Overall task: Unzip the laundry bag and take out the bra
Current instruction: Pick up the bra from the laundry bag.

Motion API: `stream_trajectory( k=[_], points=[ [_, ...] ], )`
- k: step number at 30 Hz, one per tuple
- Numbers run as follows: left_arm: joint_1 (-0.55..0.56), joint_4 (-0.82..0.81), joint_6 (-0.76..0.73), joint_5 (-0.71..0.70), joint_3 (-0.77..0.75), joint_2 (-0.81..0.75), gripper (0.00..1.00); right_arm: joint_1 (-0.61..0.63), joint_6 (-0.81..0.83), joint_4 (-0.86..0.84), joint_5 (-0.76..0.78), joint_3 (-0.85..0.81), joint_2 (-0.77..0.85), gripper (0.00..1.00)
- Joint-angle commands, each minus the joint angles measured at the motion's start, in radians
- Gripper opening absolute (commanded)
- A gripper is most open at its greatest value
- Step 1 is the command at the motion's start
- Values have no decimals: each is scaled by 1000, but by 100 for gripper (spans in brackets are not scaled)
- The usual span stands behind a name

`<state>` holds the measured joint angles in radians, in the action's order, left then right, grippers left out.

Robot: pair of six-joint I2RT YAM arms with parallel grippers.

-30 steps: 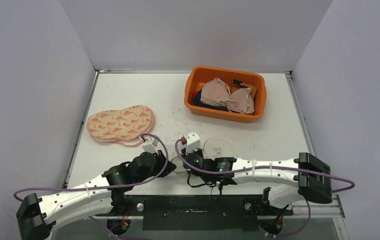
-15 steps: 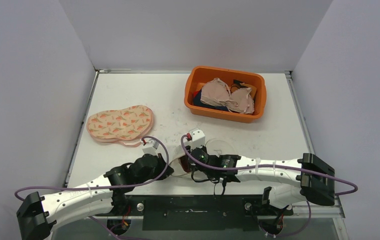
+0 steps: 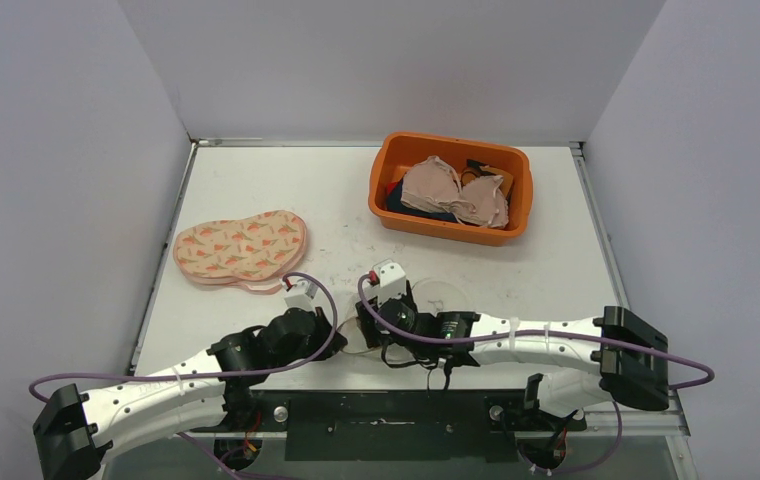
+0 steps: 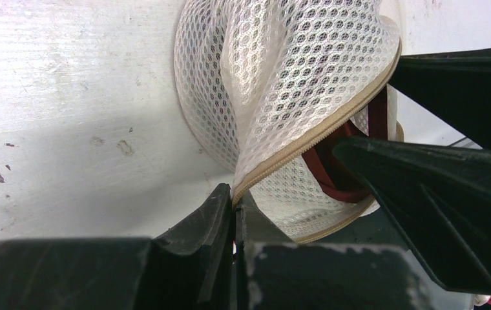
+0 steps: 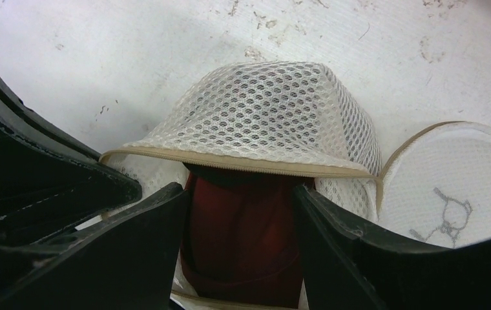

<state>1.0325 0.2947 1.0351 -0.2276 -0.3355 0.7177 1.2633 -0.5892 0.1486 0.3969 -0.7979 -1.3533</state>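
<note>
The white mesh laundry bag (image 5: 262, 116) lies near the table's front edge with its zipper parted and its mouth gaping. A dark red bra (image 5: 243, 252) shows inside the opening. My right gripper (image 5: 238, 194) is open, with one finger on each side of the bra at the bag's mouth. My left gripper (image 4: 234, 201) is shut on the bag's tan zipper edge (image 4: 307, 139) and holds that lip up. In the top view both grippers meet over the bag, left gripper (image 3: 341, 333) and right gripper (image 3: 366, 327). The bag's flat round half (image 3: 440, 296) lies just right of them.
An orange bin (image 3: 384, 170) with beige bras and dark clothes stands at the back right. A carrot-print pouch (image 3: 241, 247) lies at the middle left. Grey walls close in the table on three sides.
My right gripper has gone from shut to open and now straddles the bra; its wrist shifted slightly. The left gripper has kept its hold on the zipper edge.
</note>
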Motion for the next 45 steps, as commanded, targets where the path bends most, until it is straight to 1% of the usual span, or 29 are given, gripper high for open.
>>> stream_trajectory(
  k=[1, 10, 14, 18, 24, 26, 29, 33, 34, 38, 45],
  points=[
    [0, -3, -13, 2, 1, -8, 0, 18, 21, -33, -1, -38, -36, 61],
    [0, 5, -10, 2, 4, -21, 0, 34, 28, -29, 10, -77, -119, 60],
    [1, 7, -10, 2, 3, -23, 0, 34, 23, -38, 32, -87, -138, 55],
    [0, 9, -9, 2, 3, -27, 0, 34, 28, 0, 52, -124, -187, 50],
    [1, 13, -9, 1, 6, -35, 0, 36, 33, 31, 48, -147, -234, 51],
    [0, 12, -9, 2, 5, -35, 0, 36, 32, 46, 53, -154, -249, 45],
    [1, 15, -10, 1, 1, -35, 0, 36, 27, 66, 70, -156, -262, 29],
    [0, 24, -10, -2, 1, -40, 0, 35, 21, 79, 94, -141, -219, 7],
    [0, 25, -10, -3, 0, -41, 0, 35, 21, 82, 98, -135, -200, 6],
    [0, 29, -10, -7, -2, -44, 0, 32, 27, 76, 89, -94, -100, 5],
    [0, 15, -16, -11, -7, -24, 0, -4, 18, 46, 7, 1, 90, 5]
  ],
)
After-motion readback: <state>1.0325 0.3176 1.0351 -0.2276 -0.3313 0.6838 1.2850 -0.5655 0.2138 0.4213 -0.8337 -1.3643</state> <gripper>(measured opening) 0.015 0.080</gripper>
